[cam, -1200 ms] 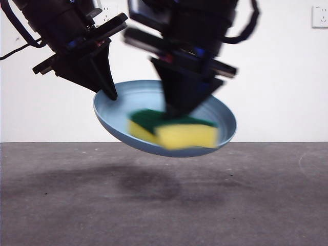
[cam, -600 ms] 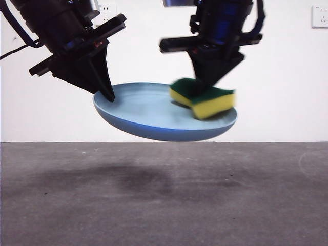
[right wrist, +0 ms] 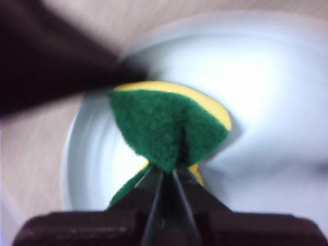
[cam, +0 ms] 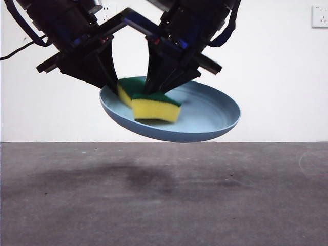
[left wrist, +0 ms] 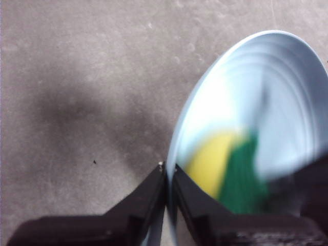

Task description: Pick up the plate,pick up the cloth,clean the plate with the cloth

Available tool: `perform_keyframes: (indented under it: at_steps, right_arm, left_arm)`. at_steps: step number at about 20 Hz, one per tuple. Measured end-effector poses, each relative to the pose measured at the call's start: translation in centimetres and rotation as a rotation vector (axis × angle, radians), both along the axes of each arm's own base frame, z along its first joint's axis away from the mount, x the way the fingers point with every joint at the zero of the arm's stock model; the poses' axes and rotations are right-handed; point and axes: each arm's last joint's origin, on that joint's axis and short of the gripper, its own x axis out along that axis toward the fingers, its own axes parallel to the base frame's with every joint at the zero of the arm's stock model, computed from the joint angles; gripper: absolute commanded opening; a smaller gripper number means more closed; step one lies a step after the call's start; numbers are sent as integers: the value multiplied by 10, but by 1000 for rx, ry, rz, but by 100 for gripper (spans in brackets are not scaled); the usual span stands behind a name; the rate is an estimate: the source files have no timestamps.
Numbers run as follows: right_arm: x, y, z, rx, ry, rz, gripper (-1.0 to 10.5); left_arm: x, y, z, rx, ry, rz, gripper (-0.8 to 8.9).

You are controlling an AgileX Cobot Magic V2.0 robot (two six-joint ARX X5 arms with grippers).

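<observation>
The light blue plate (cam: 205, 115) hangs tilted in the air above the table. My left gripper (cam: 108, 88) is shut on its left rim; in the left wrist view (left wrist: 168, 171) its jaws pinch the plate's edge (left wrist: 266, 102). My right gripper (cam: 154, 89) is shut on the cloth, a yellow sponge with a green top (cam: 151, 105), and holds it against the plate's inner face close to the left gripper. In the right wrist view the jaws (right wrist: 166, 177) pinch the green layer (right wrist: 164, 128) over the plate (right wrist: 277, 102). The sponge shows blurred in the left wrist view (left wrist: 225, 166).
The grey table top (cam: 164, 200) lies below, with the plate's shadow (cam: 148, 179) on it. A white wall stands behind, with sockets at the upper right (cam: 320, 16) and upper left (cam: 107, 10).
My right gripper has swept the sponge across the plate, from the middle out to the right rim and now over to the left side near the left gripper. The plate stays held aloft.
</observation>
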Motion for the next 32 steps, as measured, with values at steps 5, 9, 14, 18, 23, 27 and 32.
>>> perform_keyframes:
  at_steps: [5, 9, 14, 18, 23, 27, 32]
  right_arm:
    - [-17, -10, -13, -288, 51, -46, -12]
    - [-10, -25, -11, -526, -124, -217, -12]
    - [1, -26, 4, -472, -280, -315, -12]
    - [10, -18, 13, -284, -321, -287, -12]
    - [12, -8, 20, -49, -264, -145, -12]
    - [7, -8, 16, -20, -170, -64, -12]
    - [-4, -19, 8, -140, -49, -58, -12]
  left_arm:
    - [0, 0, 0, 0, -5, 3, -9]
    - [-1, 1, -2, 14, 23, 7, -9]
    - [-2, 1, -3, 3, 48, 6, -9]
    - [-3, 1, -3, -3, 54, 8, -9]
    - [-3, 1, -3, -5, 53, 6, -9]
    - [-2, 1, -3, 22, 32, -2, -9]
    - [5, 13, -3, 184, -72, 96, -9]
